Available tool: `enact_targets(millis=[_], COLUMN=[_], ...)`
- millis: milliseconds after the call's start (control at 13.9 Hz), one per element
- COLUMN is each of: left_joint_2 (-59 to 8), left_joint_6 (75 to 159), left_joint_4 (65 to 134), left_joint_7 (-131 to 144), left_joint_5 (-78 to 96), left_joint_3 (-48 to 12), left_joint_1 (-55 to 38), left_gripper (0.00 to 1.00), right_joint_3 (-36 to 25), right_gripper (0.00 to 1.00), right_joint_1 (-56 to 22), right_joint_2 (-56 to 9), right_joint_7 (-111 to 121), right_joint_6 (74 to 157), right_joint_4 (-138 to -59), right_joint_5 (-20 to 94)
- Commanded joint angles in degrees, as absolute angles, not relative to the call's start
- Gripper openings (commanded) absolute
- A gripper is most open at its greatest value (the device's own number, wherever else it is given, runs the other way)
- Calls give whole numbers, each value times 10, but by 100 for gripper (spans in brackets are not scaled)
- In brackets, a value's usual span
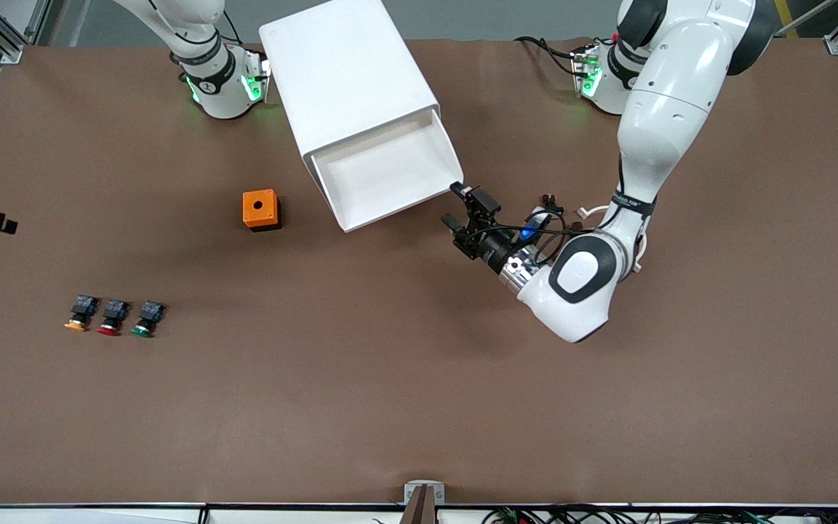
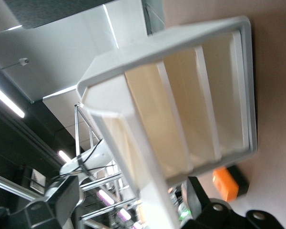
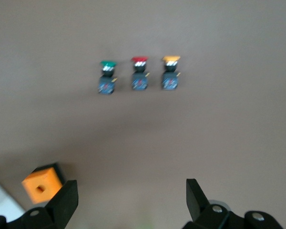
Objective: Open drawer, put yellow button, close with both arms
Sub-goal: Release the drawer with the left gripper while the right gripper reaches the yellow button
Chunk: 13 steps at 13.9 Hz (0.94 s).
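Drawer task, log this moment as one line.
drawer: pulled open | yellow button: on table, untouched | left gripper: open beside drawer | right gripper: open

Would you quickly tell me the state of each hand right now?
Left hand: open, empty, beside the pulled-out drawer.
Right hand: open, empty.

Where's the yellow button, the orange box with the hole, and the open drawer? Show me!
yellow button (image 1: 77,323), front view, on its round yellow-orange cap.
orange box (image 1: 260,209), front view, on its top face beside the hole.
drawer (image 1: 382,173), front view, on the bare white floor of the pulled-out tray.
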<state>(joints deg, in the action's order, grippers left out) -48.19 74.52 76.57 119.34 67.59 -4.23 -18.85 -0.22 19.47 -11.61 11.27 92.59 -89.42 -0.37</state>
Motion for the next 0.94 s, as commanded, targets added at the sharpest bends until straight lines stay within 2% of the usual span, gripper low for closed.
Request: enact_targets(millis=[0, 216, 647, 863], left_joint_2=[-483, -480, -455, -432], left_joint_6=[744, 720, 723, 758], left_joint_4=[723, 720, 696, 696], left_joint_7=[1117, 1002, 731, 616], left_joint_5=[697, 692, 612, 556], left_joint_3=[-45, -43, -32, -26], left_joint_1=[-160, -143, -140, -141], left_gripper=[100, 100, 100, 100], right_joint_3=[6, 5, 5, 5], right_gripper=[100, 100, 100, 100], right_joint_1=[235, 244, 247, 243], right_joint_2=[-141, -159, -221, -264], right_joint_7=[156, 155, 152, 140], right_joint_6=[933, 1019, 1298, 1363], right_joint_4=[-875, -912, -1035, -1041], right_joint_5=[-2, -4, -4, -4])
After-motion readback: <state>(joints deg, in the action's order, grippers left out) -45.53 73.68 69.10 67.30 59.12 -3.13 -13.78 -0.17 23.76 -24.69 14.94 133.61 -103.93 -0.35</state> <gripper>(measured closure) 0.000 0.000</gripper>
